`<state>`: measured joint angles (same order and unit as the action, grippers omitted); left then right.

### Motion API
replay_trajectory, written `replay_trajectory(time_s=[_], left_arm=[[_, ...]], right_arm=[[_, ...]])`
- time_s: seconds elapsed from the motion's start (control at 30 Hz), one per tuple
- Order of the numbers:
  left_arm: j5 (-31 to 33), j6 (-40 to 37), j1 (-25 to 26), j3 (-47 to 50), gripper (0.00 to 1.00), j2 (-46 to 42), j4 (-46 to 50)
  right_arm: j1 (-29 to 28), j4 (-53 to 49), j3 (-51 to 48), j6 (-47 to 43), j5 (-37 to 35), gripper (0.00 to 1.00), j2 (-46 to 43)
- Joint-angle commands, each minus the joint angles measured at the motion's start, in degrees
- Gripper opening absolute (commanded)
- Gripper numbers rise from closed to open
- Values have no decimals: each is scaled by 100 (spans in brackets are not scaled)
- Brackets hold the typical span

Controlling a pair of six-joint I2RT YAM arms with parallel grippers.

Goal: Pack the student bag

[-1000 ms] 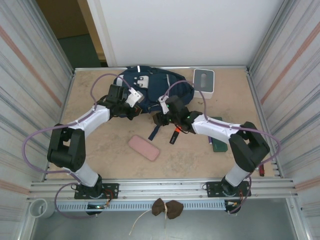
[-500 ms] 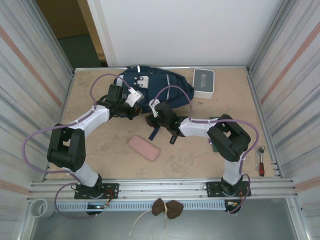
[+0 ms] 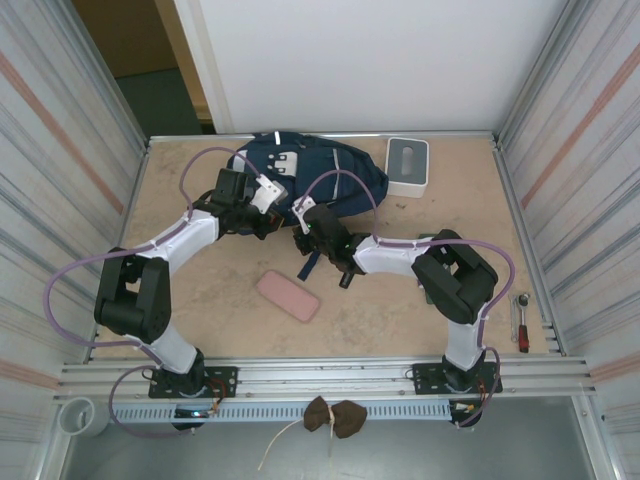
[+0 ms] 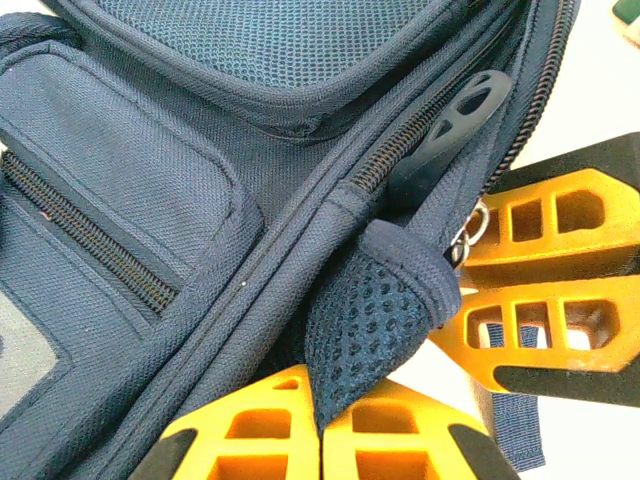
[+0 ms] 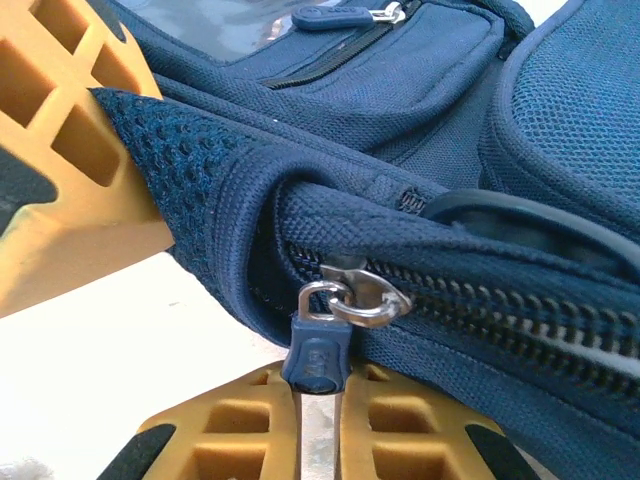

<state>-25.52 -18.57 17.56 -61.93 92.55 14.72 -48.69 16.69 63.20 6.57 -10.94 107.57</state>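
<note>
The student bag (image 3: 318,172), a navy-blue backpack, lies at the back of the table. My left gripper (image 3: 262,208) is at its near-left edge. In the left wrist view, the left gripper (image 4: 322,392) is shut on a navy mesh flap (image 4: 370,320) of the student bag (image 4: 190,190). My right gripper (image 3: 305,226) is at the bag's near edge, close beside the left one. In the right wrist view, the right gripper (image 5: 320,388) has its tips closed on the blue zipper pull (image 5: 318,358) of the student bag (image 5: 480,240), whose zipper runs to the right.
A white-grey box (image 3: 407,165) stands right of the bag. A pink case (image 3: 287,296) lies in the middle of the table. A dark pen (image 3: 348,272) and a dark strap (image 3: 310,262) lie by the right arm. A red-handled tool (image 3: 520,322) is near the right wall.
My right gripper has moved left to the bag's near edge and closed on the zipper pull. The left gripper has kept its hold on the mesh flap.
</note>
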Motion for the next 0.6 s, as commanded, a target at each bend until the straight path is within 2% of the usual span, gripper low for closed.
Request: replay_trajectory(time_s=[0.0, 0.37, 0.47, 0.57], left_arm=[[-280, 34, -33, -235, 0, -238, -233], [-276, -59, -61, -188, 0, -194, -259], [-320, -34, -60, -204, 0, -194, -248], [-386, 9, -60, -197, 0, -211, -267]], right_arm=[[58, 139, -106, -164, -157, 4, -351], [369, 221, -553, -6, 426, 0, -746], [354, 359, -645, 81, 785, 9, -708], [235, 589, -704, 107, 777, 25, -587]])
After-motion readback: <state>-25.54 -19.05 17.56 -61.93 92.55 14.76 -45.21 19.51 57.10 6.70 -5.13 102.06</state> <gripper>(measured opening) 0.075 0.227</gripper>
